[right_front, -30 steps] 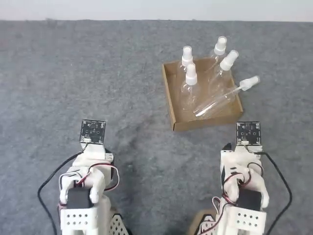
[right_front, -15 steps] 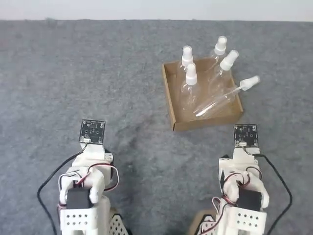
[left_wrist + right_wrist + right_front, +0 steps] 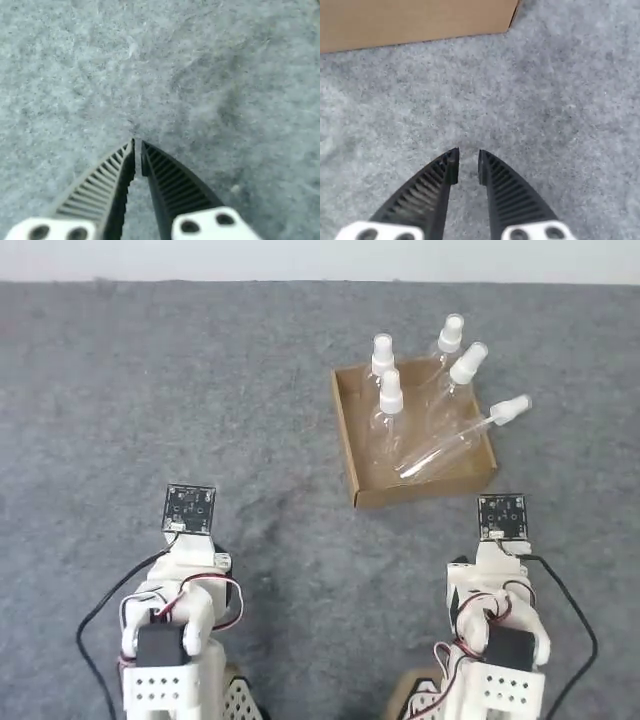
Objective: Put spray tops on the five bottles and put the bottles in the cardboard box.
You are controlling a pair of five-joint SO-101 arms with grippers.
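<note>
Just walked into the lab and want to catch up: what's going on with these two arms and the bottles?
The job looks about done. All five bottles wear spray tops and sit in the cardboard box: four stand upright and one lies slanted, its top poking over the rim. Neither arm is handling anything. The left tool and the right tool are both empty above the grey mat, the right one just short of the box.
</note>
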